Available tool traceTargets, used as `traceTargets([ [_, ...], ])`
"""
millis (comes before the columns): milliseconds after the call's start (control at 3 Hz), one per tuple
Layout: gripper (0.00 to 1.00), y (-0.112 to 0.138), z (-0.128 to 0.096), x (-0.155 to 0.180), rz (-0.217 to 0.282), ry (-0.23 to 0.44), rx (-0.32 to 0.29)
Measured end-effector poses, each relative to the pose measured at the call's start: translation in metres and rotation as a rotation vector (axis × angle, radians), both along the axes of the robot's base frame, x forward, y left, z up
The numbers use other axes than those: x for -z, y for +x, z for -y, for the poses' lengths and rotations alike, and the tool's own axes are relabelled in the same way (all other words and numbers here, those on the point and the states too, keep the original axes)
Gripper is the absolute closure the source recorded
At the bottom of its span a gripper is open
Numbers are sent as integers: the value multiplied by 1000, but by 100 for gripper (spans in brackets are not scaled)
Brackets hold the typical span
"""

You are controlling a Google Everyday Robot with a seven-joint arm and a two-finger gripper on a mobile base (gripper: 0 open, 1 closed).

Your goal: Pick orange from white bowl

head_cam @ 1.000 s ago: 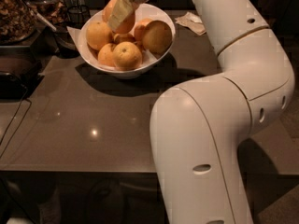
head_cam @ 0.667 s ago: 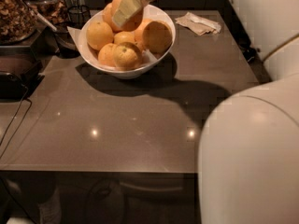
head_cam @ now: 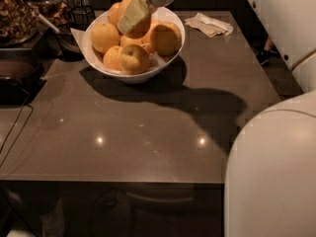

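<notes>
The white bowl [head_cam: 132, 76] stands at the back of the brown table and holds several oranges. My gripper [head_cam: 136, 14] reaches down from the top edge of the view into the pile. Its pale yellow finger [head_cam: 132, 18] lies across the front of the large deep-orange orange [head_cam: 124, 5] on top of the pile, and the other finger is hidden behind the fruit. The gripper is shut on this orange, which sits above the bowl's rim. A smaller, paler fruit with a dark stem dot [head_cam: 133, 58] lies at the bowl's front.
A crumpled white napkin [head_cam: 211, 24] lies right of the bowl. Dark containers [head_cam: 22, 14] and a black tray [head_cam: 15, 78] stand at the left, with a cable [head_cam: 15, 132] trailing down. My white arm [head_cam: 271, 172] fills the lower right. The table's front edge [head_cam: 113, 181] is near.
My white arm has swung out of the middle of the view to the right. The gripper has stayed at the bowl on the top orange, which now sits slightly higher.
</notes>
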State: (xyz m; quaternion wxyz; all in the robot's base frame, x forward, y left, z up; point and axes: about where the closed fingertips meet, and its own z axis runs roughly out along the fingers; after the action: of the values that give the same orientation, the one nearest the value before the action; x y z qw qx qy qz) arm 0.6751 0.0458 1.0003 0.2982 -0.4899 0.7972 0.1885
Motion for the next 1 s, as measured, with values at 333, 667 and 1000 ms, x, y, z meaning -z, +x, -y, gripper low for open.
traceTargets([
  [333,100,-19,7,-15,24,40,48],
  [667,100,-45,19,-18,32,70,115],
  [1000,100,-47,17,-8,20,59,111],
])
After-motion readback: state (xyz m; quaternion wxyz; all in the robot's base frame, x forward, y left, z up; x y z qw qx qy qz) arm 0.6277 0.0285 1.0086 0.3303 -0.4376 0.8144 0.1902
